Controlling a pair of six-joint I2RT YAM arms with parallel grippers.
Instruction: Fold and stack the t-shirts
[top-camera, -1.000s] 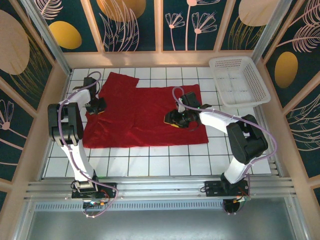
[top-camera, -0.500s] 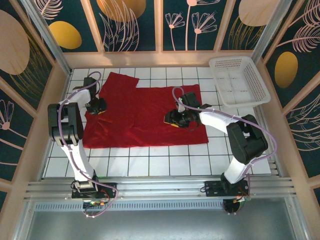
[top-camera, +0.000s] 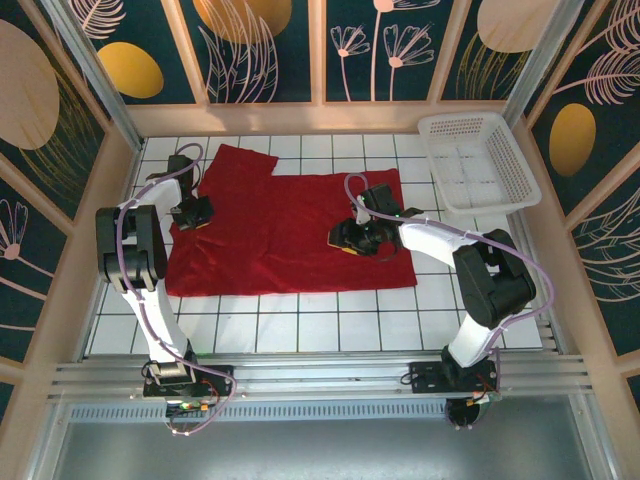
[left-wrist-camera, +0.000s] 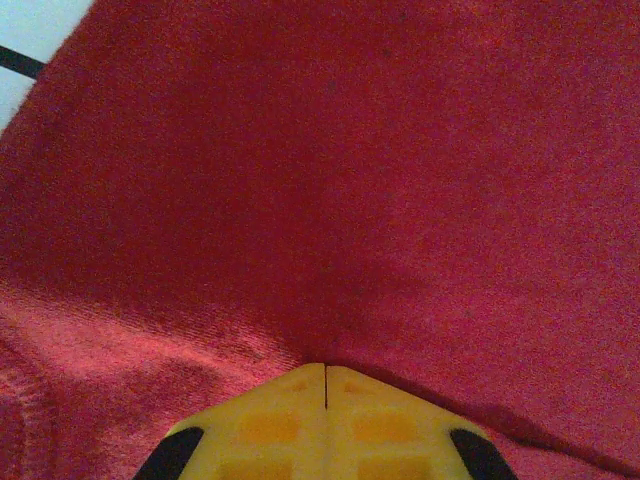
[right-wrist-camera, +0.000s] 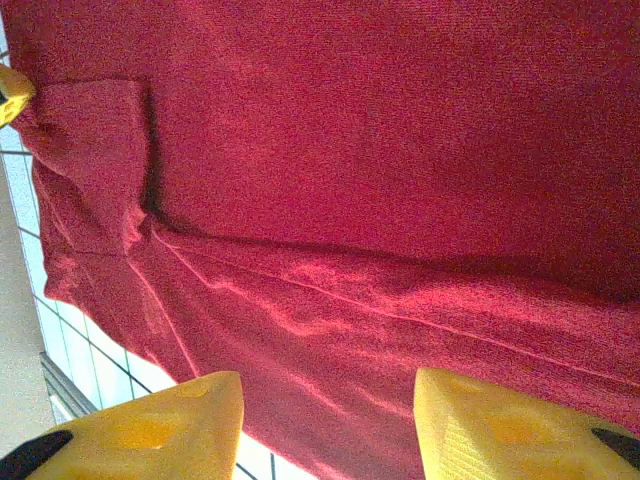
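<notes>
One deep-red t-shirt (top-camera: 280, 230) lies spread flat on the white tiled table, with a sleeve pointing to the far left. My left gripper (top-camera: 197, 215) is at the shirt's left edge. In the left wrist view its yellow fingers (left-wrist-camera: 270, 425) are pressed together at the tips (left-wrist-camera: 326, 372), and the red cloth (left-wrist-camera: 350, 180) puckers toward them. My right gripper (top-camera: 347, 240) sits low over the right half of the shirt. Its two yellow fingers stand apart (right-wrist-camera: 328, 425) above the cloth (right-wrist-camera: 350, 150), with nothing between them.
A white mesh basket (top-camera: 470, 120) stands at the back right corner, beside the shirt. Wooden frame walls close in the table on three sides. Bare tiles (top-camera: 320, 325) run between the shirt's near hem and the arm bases.
</notes>
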